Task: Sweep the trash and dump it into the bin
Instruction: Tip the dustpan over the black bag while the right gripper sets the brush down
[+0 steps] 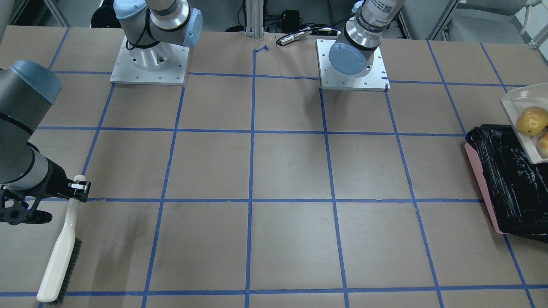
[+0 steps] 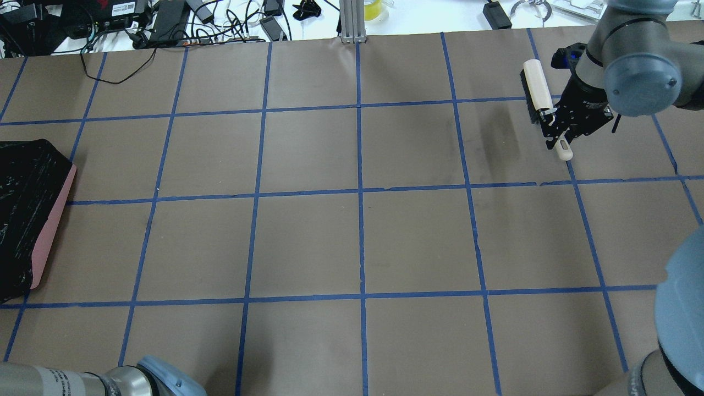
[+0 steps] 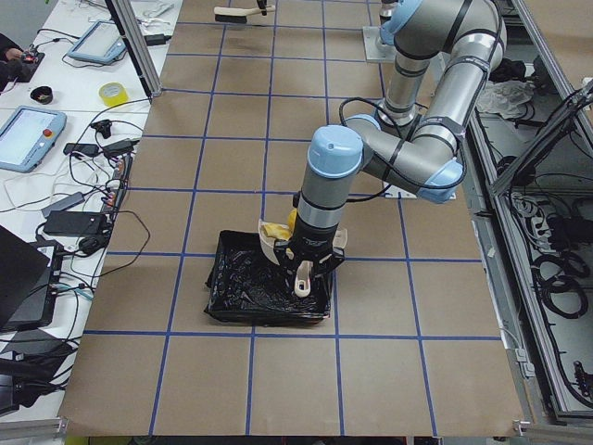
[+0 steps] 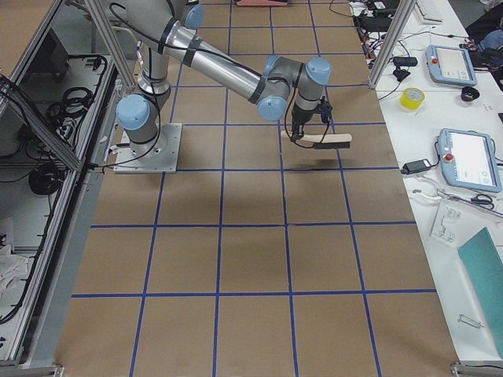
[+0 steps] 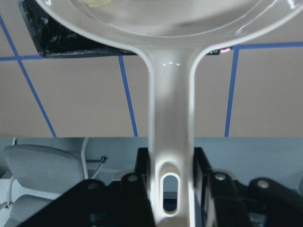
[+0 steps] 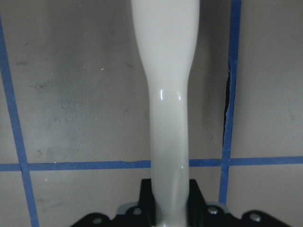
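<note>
Clamping the slotted handle tight between its black jaws, the left gripper point(image 5: 171, 165) grasps the beige dustpan point(image 1: 517, 106), whose scoop spreads just ahead of it and is cropped in the wrist view. The trash lies in the pan: a potato-like lump point(image 1: 531, 121) and, beside it, a croissant point(image 1: 544, 144) cut off by the frame edge; a pale yellow scrap at the wrist view's top is too cropped to name. Directly below the pan sits the bin point(image 1: 501, 179), its outer side out of frame. Beyond its pink wall the table point(image 2: 357, 242) lies open to the far end, where the right gripper point(image 2: 555, 129) pinches the brush point(image 2: 536, 91) near the handle's end, near the table's edge
</note>
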Robot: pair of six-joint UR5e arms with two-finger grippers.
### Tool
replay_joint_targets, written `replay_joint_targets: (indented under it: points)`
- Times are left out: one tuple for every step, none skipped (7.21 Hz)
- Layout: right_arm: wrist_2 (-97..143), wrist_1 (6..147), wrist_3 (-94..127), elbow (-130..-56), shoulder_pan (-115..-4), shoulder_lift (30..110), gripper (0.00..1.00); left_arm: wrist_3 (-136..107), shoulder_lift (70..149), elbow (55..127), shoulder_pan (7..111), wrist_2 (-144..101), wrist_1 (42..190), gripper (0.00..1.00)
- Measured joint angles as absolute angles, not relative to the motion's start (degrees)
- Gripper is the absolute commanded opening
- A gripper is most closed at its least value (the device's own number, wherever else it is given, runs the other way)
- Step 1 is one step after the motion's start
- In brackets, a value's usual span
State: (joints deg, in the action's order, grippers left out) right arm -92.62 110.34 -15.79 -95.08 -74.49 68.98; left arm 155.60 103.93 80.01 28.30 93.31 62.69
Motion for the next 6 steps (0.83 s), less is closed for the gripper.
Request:
replay_joint_targets:
  points:
    - [-92.95, 110.47, -17.52, -95.40, -74.33, 69.02, 0.00, 155.60, 105.43, 79.92, 28.17, 94.13, 58.35, 0.00]
    - [-93.14, 110.53, -18.13, -95.59, -74.05, 69.03, 0.00, 155.59, 106.60, 81.57, 28.18, 94.53, 52.41, 0.00]
    - [-93.08, 110.43, -18.36, -95.90, -73.14, 69.02, 0.00, 156.34, 107.38, 84.09, 28.19, 94.61, 46.46, 0.00]
    - [-92.83, 110.39, -18.53, -96.61, -71.76, 69.01, 0.00, 157.71, 107.98, 85.79, 28.30, 94.57, 41.77, 0.00]
    - [-92.65, 110.58, -18.56, -97.59, -70.87, 69.00, 0.00, 158.60, 108.31, 86.49, 28.61, 94.62, 38.72, 0.00]
    - [-92.49, 110.57, -18.53, -98.34, -70.48, 69.01, 0.00, 159.29, 108.37, 86.78, 29.29, 94.86, 35.67, 0.00]
